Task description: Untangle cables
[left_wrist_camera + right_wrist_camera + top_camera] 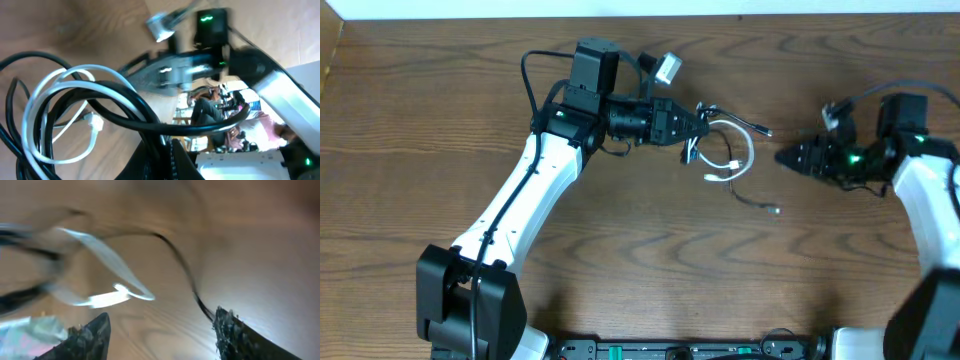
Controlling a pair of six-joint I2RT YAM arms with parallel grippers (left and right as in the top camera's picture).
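Wooden worktop (620, 250) | my left fingers (685, 122) clenched on the cables (745, 150) | my right fingers (237, 335) released, empty | black cable (755, 198) tail trails toward them, nearer.

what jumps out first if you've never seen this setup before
First the eye lands on the cables, a white loop snarled with a thin black cord, mid-frame in the overhead view. The left end effector is shut on their upper-left edge. To the right, the right end effector is open and empty, pointing at the tangle but apart from it.
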